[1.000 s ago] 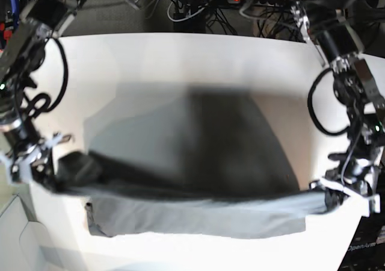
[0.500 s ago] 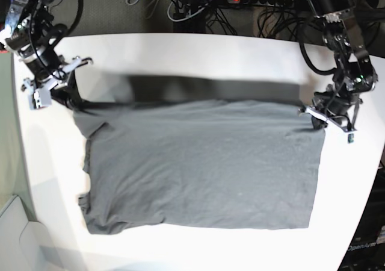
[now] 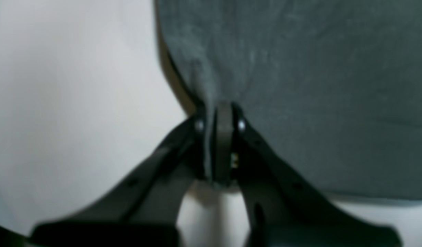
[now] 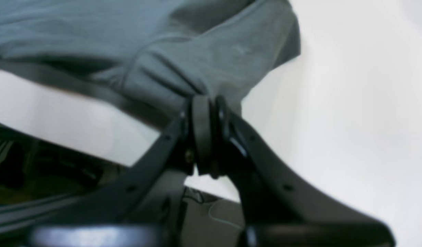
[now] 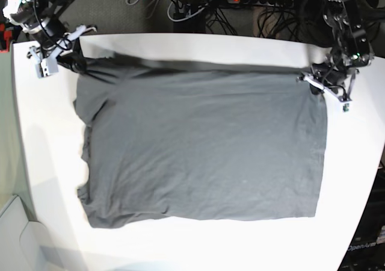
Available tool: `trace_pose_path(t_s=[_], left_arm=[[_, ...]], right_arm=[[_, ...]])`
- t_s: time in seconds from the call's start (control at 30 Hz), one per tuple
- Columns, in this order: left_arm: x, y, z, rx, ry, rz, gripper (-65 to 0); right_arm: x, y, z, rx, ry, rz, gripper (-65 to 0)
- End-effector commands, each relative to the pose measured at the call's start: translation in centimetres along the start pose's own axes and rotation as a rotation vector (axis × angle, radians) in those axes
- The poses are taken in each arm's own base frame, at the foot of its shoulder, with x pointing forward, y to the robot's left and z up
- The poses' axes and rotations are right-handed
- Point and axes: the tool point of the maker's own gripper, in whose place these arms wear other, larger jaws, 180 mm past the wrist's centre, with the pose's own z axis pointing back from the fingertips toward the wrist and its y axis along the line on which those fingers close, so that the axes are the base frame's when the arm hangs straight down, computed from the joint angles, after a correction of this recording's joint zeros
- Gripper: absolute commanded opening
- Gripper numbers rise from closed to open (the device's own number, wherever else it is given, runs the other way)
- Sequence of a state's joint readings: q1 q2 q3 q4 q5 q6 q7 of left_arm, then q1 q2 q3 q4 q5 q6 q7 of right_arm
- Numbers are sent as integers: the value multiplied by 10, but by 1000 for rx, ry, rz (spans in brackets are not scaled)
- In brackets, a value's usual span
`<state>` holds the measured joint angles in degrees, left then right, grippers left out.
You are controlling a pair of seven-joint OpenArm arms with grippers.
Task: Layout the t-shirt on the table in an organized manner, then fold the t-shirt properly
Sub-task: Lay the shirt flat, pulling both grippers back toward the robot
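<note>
Stretched wide across the table (image 5: 180, 247), the t-shirt (image 5: 204, 150), far edge lifted off the top. Clamped tight on the far corner near the hem, left gripper (image 3: 219, 120); pinched hard on the sleeve corner, right gripper (image 4: 207, 106). Layout nearly done by the look of it: body flat, near edge down. Left to do: lowering that far edge, letting go, smoothing the rumpled sleeve side, then every fold.

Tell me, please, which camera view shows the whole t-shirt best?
The base view: it alone shows the t-shirt entire, spread on the white table. The left wrist view shows only a corner pinched in the left gripper; the right wrist view shows only bunched cloth in the right gripper.
</note>
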<state>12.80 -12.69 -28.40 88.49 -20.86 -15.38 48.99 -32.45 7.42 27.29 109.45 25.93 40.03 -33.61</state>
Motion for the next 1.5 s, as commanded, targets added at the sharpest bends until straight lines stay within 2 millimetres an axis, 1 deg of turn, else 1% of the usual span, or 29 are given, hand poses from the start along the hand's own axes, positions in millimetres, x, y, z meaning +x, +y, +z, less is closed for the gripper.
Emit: trace_pose_path(t_s=[0.0,0.07,0.1,0.17,0.2,0.3,0.4,0.5,0.57,0.67,0.83,0.87,0.9,1.07,1.13,1.17,1.23,1.27,1.33,1.37,1.47], left_arm=[[11,9,5,21,-16,-34,-646],[6,12,7,24,-1,-38,-646],[3,15,9,30,5,-40,-646],[3,17,12,34,2,-50,-646],[0,18,15,39,7,-59,-645],[1,23,22,49,12,-97,-645],[-4,24,28,56,37,-116,-645],[-8,28,31,68,72,-125,-645],[-11,28,31,69,91,-130,-645],[-17,20,31,16,119,-199,-645],[-20,7,32,-67,133,-311,-638],[-21,7,33,-74,144,-327,-614],[-22,10,34,-72,157,-342,-573],[-25,11,35,-77,174,-365,-282],[-25,13,36,-72,176,-361,-198],[-23,19,38,-58,174,-351,-170],[-19,30,42,-28,156,-320,-143],[-17,36,44,-13,148,-306,-140],[-13,45,49,9,131,-282,-138],[-10,51,51,22,124,-274,-138],[-4,63,57,54,105,-253,-138]], right_arm=[[5,0,4,2,-25,3,-650],[0,1,6,3,-12,0,-641],[-3,2,8,4,-1,-2,-627],[-10,3,11,5,18,-7,-591],[-14,4,13,6,30,-10,-563],[-22,5,17,7,51,-14,-475],[-30,6,21,8,73,-20,-418],[-33,7,24,7,83,-23,-411],[-40,9,28,9,102,-27,-410],[-42,6,32,5,113,-19,-410],[-43,2,36,3,129,6,-406],[-43,1,37,4,130,8,-406],[-43,0,37,4,131,14,-406],[-42,-1,37,4,136,20,-405],[-42,-3,37,4,141,31,-405],[-42,-4,38,4,142,33,-405],[-42,-4,38,1,142,33,-404],[-42,-9,40,-13,141,33,-398],[-40,-19,44,-47,135,29,-362],[-39,-23,47,-63,134,29,-334],[-39,-28,49,-75,136,33,-260]])
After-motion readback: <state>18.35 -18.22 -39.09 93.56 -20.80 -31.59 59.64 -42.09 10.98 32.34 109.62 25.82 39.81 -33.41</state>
